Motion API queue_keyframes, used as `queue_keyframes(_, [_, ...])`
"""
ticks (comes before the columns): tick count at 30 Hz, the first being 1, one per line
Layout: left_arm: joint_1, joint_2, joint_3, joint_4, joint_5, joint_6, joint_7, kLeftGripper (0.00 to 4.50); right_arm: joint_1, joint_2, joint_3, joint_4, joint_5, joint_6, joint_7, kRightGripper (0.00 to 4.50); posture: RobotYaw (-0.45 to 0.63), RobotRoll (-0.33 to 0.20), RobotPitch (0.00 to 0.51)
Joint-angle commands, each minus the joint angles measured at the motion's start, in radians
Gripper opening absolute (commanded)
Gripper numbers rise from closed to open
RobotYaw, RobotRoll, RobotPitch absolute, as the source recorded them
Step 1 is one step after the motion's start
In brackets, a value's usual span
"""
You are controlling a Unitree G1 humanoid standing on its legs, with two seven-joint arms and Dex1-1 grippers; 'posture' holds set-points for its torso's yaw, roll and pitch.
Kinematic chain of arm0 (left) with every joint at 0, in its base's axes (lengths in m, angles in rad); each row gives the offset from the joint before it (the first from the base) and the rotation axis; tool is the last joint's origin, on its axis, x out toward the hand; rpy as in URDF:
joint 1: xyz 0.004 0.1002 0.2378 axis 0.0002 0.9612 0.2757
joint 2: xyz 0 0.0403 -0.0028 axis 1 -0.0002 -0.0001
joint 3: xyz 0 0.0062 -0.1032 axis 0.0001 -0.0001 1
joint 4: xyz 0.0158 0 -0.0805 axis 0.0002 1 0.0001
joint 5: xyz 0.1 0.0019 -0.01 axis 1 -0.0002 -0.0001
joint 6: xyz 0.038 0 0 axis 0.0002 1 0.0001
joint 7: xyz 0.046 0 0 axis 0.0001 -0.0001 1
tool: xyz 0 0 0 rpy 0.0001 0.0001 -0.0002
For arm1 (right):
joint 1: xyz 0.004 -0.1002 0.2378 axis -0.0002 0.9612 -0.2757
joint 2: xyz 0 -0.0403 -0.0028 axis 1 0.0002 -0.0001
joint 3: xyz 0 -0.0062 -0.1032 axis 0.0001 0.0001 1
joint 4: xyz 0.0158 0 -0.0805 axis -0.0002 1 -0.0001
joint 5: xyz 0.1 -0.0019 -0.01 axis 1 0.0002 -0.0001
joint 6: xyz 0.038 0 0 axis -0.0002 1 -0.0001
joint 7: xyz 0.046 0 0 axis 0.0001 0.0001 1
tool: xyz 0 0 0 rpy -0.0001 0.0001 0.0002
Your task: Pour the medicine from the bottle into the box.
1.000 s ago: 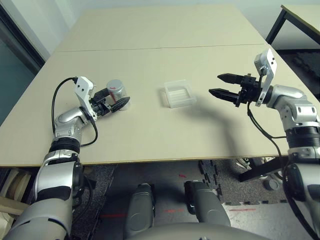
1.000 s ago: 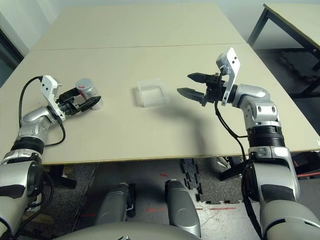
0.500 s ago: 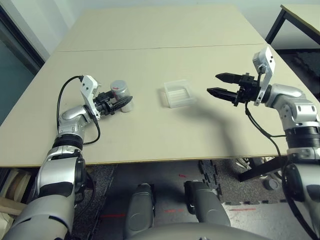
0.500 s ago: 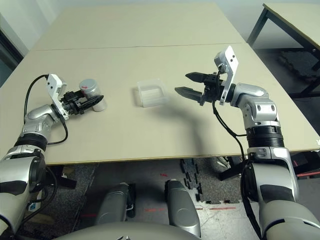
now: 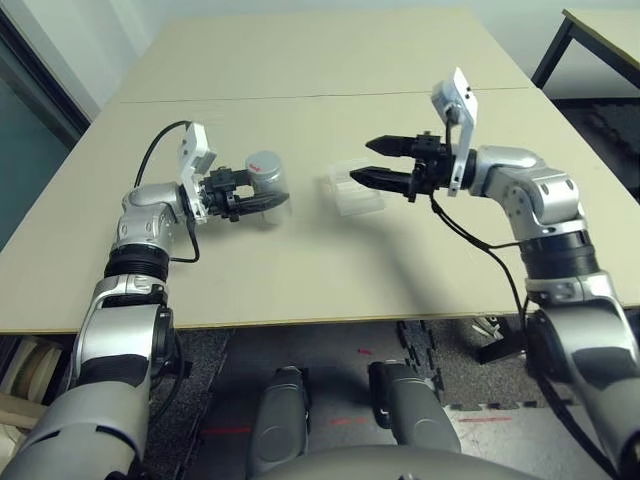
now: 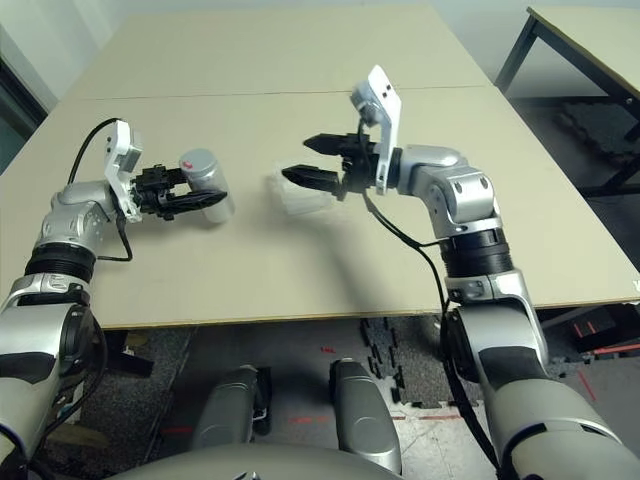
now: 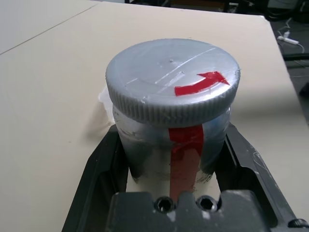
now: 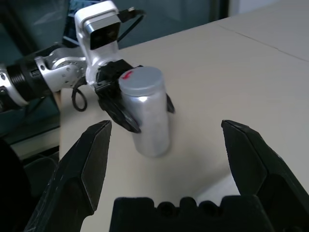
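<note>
1. Presently, the robot has its left gripper (image 5: 265,190) closed on the bottle (image 5: 268,172), with one black finger on each side of the round body.
2. I take the box (image 5: 357,203) as the centre of my clock, and twelve is the far side from the robot. The bottle is then at nine o'clock, near the box but apart from it.
3. The bottle stands about upright in the grip. If its base touches the table (image 5: 300,270), I cannot tell.
4. On the bottle sits a grey cap (image 7: 164,65) with a ribbed edge. It carries a red curved arrow (image 7: 203,84), and below it a red strip (image 7: 186,154) goes down the side.
5. The right gripper (image 5: 360,161) is open and holds nothing. Its two fingers are well spread and they point toward nine o'clock.
6. For the eyes of the robot, the lower finger of this gripper crosses over the far part of the box. The exact height between them I cannot tell.
7. The box is clear and shallow, and it lies on the table.
8. The left arm (image 5: 135,310) reaches in from seven to eight o'clock, the right arm (image 5: 560,250) from about four.
9. Farther away, toward two o'clock, stands a second table (image 6: 600,55).
</note>
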State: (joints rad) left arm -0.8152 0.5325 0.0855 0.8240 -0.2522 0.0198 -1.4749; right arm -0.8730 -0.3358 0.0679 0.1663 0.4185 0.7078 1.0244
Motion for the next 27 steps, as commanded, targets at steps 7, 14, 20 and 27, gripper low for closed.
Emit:
queue_keyframes(7, [-0.008,-0.032,-0.054,-0.113,-0.021,0.045,-0.05,2.66,-0.076,0.056,0.102,0.027,-0.017,-0.004,0.019,4.5,-0.1,0.0,0.117])
queue_keyframes(14, [0.008,-0.058,-0.07,-0.154,-0.035,0.052,-0.046,2.66,-0.105,0.092,0.134,0.078,-0.037,-0.037,0.026,4.5,-0.09,0.0,0.113])
queue_keyframes(20, [0.013,-0.073,-0.079,-0.18,-0.042,0.061,-0.039,2.66,-0.132,0.122,0.132,0.118,-0.048,-0.056,0.022,4.5,-0.09,0.0,0.113])
queue_keyframes(27, [0.008,-0.082,-0.078,-0.189,-0.046,0.067,-0.038,2.66,-0.133,0.139,0.131,0.137,-0.059,-0.075,0.015,4.5,-0.09,0.0,0.114])
